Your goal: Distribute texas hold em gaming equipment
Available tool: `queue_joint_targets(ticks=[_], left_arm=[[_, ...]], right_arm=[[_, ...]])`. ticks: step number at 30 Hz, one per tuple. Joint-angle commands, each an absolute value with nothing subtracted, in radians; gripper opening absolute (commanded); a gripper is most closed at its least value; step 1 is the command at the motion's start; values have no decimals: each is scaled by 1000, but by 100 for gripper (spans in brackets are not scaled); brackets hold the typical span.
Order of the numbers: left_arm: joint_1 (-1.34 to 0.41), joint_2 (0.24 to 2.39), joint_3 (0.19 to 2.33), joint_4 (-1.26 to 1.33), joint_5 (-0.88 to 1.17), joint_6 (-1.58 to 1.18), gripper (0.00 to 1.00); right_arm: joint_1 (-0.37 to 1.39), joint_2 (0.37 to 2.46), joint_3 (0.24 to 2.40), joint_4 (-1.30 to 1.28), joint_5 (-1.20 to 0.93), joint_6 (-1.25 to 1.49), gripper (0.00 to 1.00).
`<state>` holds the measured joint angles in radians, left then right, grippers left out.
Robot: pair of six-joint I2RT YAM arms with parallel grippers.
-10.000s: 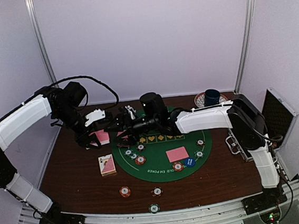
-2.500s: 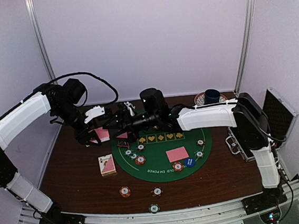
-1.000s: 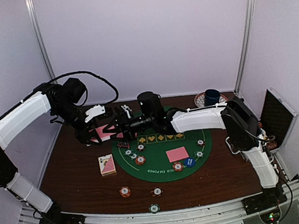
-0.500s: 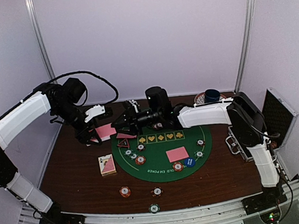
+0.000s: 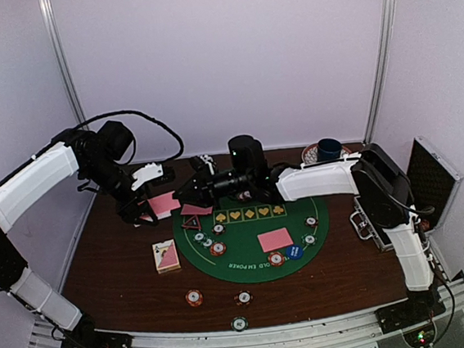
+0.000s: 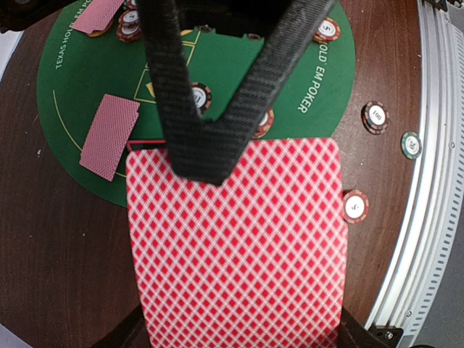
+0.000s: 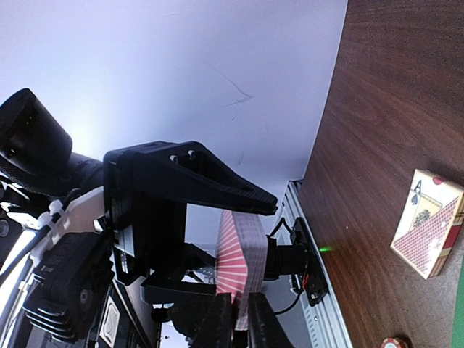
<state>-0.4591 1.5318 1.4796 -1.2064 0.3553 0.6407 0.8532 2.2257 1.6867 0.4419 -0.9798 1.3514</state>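
My left gripper (image 5: pixel 154 206) hangs over the table's back left, shut on a deck of pink-backed playing cards (image 5: pixel 163 204). In the left wrist view the deck's back (image 6: pixel 235 246) fills the lower middle of the frame. My right gripper (image 5: pixel 187 200) reaches in from the right, its black fingers (image 6: pixel 210 138) crossing the deck's top edge. The right wrist view shows the deck edge-on (image 7: pixel 243 246), with the right jaws (image 7: pixel 248 322) pinched on the edge of one card. A pink card (image 5: pixel 194 210) shows at those fingertips.
On the green poker mat (image 5: pixel 250 238) lie a face-down card (image 5: pixel 274 240), a blue disc (image 5: pixel 295 253), a triangle marker (image 5: pixel 191 223) and several chips. A card box (image 5: pixel 166 256) and loose chips (image 5: pixel 194 297) lie near the front. Cup (image 5: pixel 328 150) back right, black case (image 5: pixel 430 179) far right.
The right gripper's jaws have closed on a card at the deck, and the right arm has drawn back slightly to the right. The left arm has held still with the deck.
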Motion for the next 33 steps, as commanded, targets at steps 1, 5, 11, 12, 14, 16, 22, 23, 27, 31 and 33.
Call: queue_joint_targets(ticks=[1,5,11,12,14,16,22,23,27,31,33], left_arm=[[-457,1529,1492,-1199,356,639,0],[-457,1531,1493,-1198,349,641,0],[-457,1528,1486,-1198,338,641,0],[-457,1526,1484,-1199,337,641,0],[-457,1525,1481,-1199,336,642,0],[-457,1522,1479,-1198,334,644,0],[-457,1521,1476,-1205,332,646,0],[-457,1519,1476,-1205,334,646,0],[-457,1517,1476,-1208,334,648,0],[-457,1516,1480,-1215,337,647,0],[-457,1514,1480,-1218,338,647,0]], right_arm=[[853,2169,1667,547,-1013,1415,10],[849,2151,1648,589,-1017,1448,3],[821,2111,1589,601,-1017,1450,0],[815,2103,1575,610,-1018,1456,0],[802,2085,1549,620,-1020,1459,0],[787,2059,1514,620,-1023,1453,0],[691,1937,1316,553,-1028,1379,0],[670,1905,1280,532,-1030,1356,0],[593,1815,1158,332,-1031,1192,0],[536,1765,1108,29,-1009,952,0],[517,1756,1097,-101,-989,853,0]])
